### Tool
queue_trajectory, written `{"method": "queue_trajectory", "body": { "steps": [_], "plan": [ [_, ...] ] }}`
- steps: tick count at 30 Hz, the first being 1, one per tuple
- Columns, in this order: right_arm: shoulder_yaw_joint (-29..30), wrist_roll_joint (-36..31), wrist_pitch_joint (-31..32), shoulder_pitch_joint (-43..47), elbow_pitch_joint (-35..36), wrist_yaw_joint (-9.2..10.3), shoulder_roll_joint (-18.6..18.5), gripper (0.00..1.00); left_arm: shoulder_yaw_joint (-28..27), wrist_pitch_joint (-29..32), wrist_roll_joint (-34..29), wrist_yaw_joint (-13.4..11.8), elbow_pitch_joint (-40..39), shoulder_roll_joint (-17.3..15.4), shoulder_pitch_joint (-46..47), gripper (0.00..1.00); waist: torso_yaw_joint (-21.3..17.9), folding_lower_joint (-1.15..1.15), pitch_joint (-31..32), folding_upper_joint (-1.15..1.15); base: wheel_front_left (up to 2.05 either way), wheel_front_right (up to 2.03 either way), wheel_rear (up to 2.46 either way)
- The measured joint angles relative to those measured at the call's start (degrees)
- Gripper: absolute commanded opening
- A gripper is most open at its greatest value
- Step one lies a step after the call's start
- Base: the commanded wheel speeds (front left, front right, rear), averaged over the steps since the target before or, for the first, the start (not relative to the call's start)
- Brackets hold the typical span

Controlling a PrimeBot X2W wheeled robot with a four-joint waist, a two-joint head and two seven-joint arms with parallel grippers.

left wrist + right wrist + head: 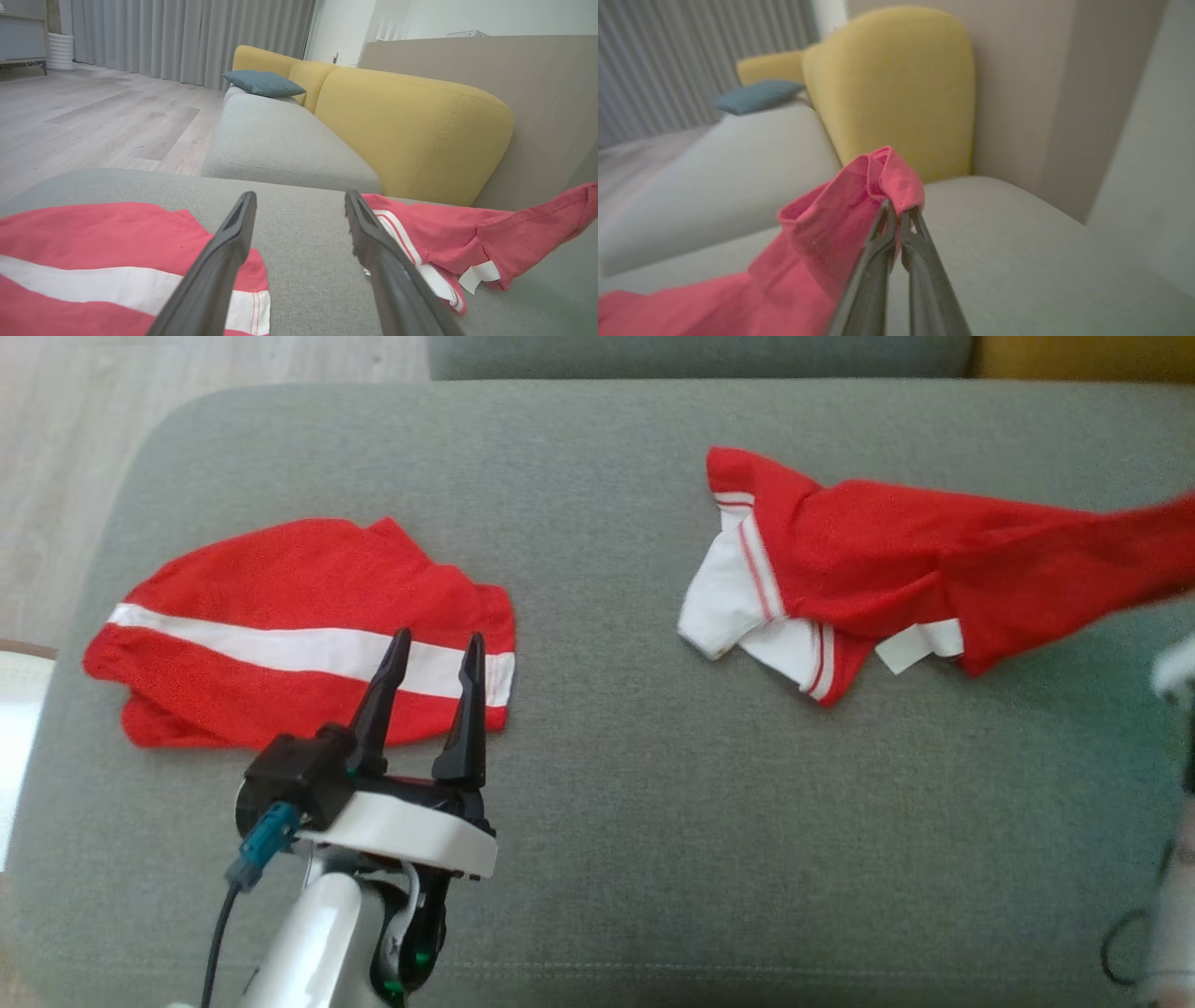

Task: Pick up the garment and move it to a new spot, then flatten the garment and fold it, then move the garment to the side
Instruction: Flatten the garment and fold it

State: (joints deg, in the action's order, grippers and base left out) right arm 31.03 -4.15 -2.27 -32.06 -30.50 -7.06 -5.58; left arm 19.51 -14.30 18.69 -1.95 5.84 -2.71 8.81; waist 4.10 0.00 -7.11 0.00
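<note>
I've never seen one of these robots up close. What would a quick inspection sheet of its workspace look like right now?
Surface: grey cushion, bare between the clothes.
Job's things: crumpled red shirt with white trim, on the right, one end lifted.
Clutter: folded red garment with a white stripe, on the left.
Grippers: left gripper open, empty, by the folded garment's corner; right gripper shut on the shirt's edge.
Cables: black cable with a teal plug on the left arm; dark loop at lower right.
Surroundings: yellow sofa back, blue pillow, grey curtains, wooden floor.
</note>
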Motion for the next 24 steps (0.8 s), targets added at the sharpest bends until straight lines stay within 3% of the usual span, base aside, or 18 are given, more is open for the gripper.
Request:
{"method": "queue_trajectory", "body": {
  "steps": [1, 4, 9, 16, 24],
  "plan": [
    [2.8, -2.3, 1.0, 0.6, -0.1, 0.0, 0.3, 1.0, 0.1, 0.0, -0.2, 0.0, 0.1, 0.0, 0.1, 1.0, -0.4, 0.0, -0.3, 0.0, 0.0, 0.0, 0.0],
    [8.3, -6.8, 1.7, 1.0, 0.4, 0.0, 1.6, 1.0, 0.3, 0.0, -0.4, 0.0, 0.3, 0.0, 0.6, 1.0, -1.2, 0.0, -1.0, 0.0, 0.0, 0.0, 0.0],
    [6.6, -8.4, -1.5, 0.9, 2.6, 0.0, 2.8, 1.0, 0.3, 0.0, -0.4, 0.5, 0.7, 0.0, 1.1, 1.0, -2.1, 0.0, -1.2, 0.0, 0.0, 0.0, 0.0],
    [-13.4, 4.1, -8.9, 3.7, 6.2, 0.0, 2.8, 1.0, 0.1, 0.0, -0.5, 0.5, 0.9, 0.0, 1.0, 1.0, -2.8, 0.0, 0.5, 0.0, 0.0, 0.0, 0.0],
    [-31.2, 12.6, -11.5, 19.4, 16.4, 0.0, 2.8, 1.0, 0.1, 0.0, -0.5, 0.4, 0.2, 0.0, 0.4, 1.0, -3.6, 0.0, 3.1, 0.0, 0.0, 0.0, 0.0]
  ]
}}
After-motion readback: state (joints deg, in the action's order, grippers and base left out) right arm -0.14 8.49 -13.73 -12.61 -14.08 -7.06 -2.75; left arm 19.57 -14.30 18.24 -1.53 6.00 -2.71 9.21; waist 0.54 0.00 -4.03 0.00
